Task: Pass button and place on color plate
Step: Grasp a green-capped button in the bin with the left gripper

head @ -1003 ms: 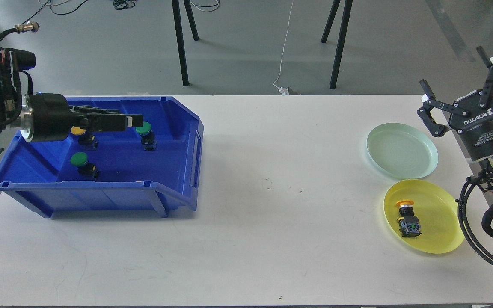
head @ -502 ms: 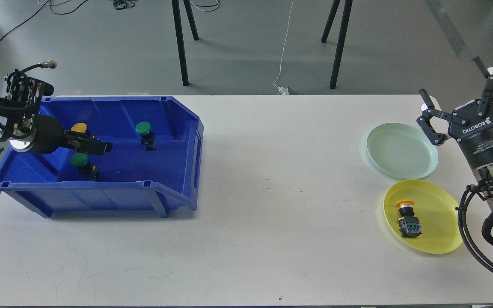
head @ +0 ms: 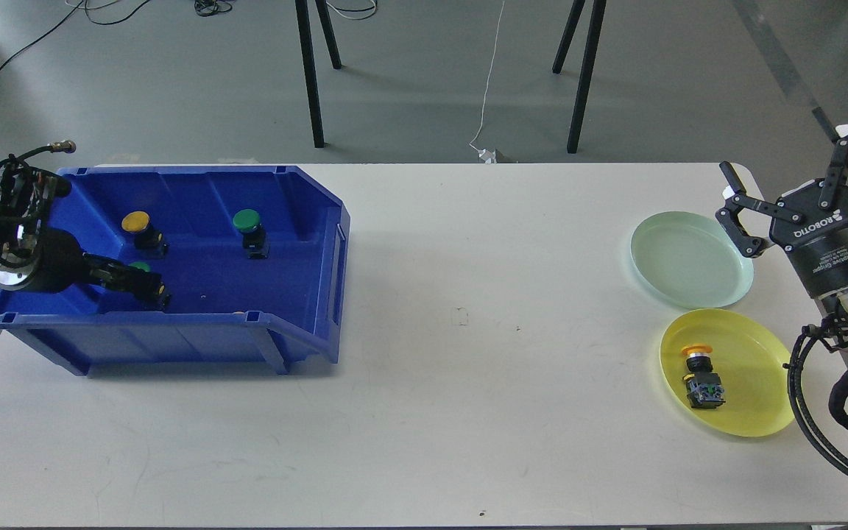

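In the blue bin [head: 299, 221], at its near-left corner, left gripper [head: 146, 285] down over a green button [head: 141, 268], of which only a sliver of cap shows above the dark fingers. Cannot tell whether those fingers are spread or closed, nor whether they have hold of the button at all. Two more buttons farther back in the bin: a yellow-capped one [head: 136, 221] and a second green one [head: 247, 218], both upright and well apart from the gripper.

Far across the table [head: 468, 368], right gripper [head: 792, 180] wide open and empty, just beside the pale green plate [head: 691, 259]. On the yellow plate [head: 751, 372], one orange button [head: 700, 375] lying on its side.

Risks, as judged from here: fingers closing on the rounded cap rather than the body, likely to slip on the lift; button near the bin's front wall, likely to jam or tip against it; a loose hold failing at the handover over the bare middle of the table; green button set on the wrong plate.
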Controlling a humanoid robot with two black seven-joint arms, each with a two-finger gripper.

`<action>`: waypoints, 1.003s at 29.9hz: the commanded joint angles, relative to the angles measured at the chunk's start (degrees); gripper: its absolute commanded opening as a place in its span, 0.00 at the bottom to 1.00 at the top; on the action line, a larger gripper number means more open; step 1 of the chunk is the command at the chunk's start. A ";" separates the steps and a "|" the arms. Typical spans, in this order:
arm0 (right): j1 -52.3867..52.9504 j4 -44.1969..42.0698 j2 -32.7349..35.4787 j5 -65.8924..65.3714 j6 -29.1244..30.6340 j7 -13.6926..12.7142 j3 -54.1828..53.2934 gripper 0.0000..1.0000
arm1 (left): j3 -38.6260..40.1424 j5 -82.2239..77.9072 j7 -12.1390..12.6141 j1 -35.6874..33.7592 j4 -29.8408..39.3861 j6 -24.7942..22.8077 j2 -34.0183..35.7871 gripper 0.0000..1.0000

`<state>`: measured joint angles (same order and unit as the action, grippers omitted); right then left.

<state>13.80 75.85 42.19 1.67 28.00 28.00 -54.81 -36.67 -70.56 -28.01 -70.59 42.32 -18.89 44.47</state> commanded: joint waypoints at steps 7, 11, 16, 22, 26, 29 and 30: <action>-0.44 -0.18 0.08 0.00 0.00 0.00 0.06 0.97 | 0.64 0.16 0.01 1.33 -2.51 0.52 -1.05 0.43; -0.79 -0.26 -0.01 -0.09 0.00 0.00 -0.03 0.97 | 0.72 0.33 0.01 1.24 -2.51 0.52 -1.14 0.35; -0.88 -0.35 0.08 -0.09 0.00 0.00 -0.03 0.97 | 0.72 0.24 0.01 1.24 -2.42 0.61 -1.14 0.07; -1.14 -0.44 -0.01 -0.09 0.00 0.00 -0.03 0.97 | 5.54 0.51 0.01 -0.42 1.78 0.00 0.17 0.07; -1.14 -0.44 -0.01 -0.09 0.00 0.00 -0.30 0.97 | 16.07 0.68 0.01 -6.91 17.30 -4.29 11.04 0.07; -1.14 -0.44 0.08 0.00 0.00 0.00 -0.56 0.97 | 27.93 4.18 0.01 -10.62 29.01 -9.11 16.95 0.07; -1.14 -0.44 0.26 0.00 0.00 0.00 -0.56 0.97 | 31.36 7.51 0.01 -10.19 31.65 -9.11 17.57 0.07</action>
<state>12.65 75.40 42.24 1.61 28.00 28.00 -55.21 -15.48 -68.57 -27.98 -79.44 64.57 -25.68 58.10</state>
